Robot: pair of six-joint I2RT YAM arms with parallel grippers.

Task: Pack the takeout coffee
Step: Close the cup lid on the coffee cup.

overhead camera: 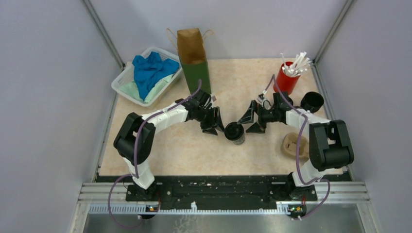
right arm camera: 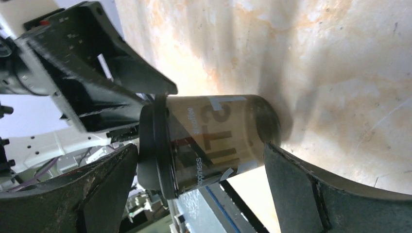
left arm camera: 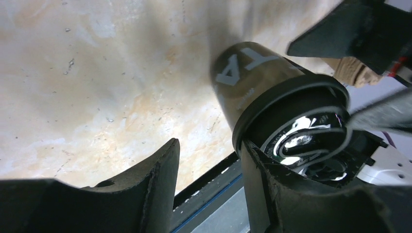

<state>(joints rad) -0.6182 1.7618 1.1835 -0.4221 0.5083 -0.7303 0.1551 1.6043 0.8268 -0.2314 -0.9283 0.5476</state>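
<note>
**Top external view: a lidded coffee cup stands outside the paper bag, between two open grippers**

Just beside the paper bag on its left is a white basket with a blue cloth in it. The bag stands upright at the back of the table.

In front of the bag and a little to its right is the left gripper. The left wrist view shows its jaws apart, with only bare table between them. The cup's lid is close to the outer side of one finger, and I cannot tell if they touch.

Further right of the bag, also in front of it, the coffee cup stands upright on the table with its lid on.

Right of the cup is the right gripper, with its jaws wide apart. In the right wrist view the cup appears in the gap between the fingers, but it is not clamped.

Well to the right of the bag are a red cup with white sticks, then a second black cup. A tan carrier lies further forward.
</note>
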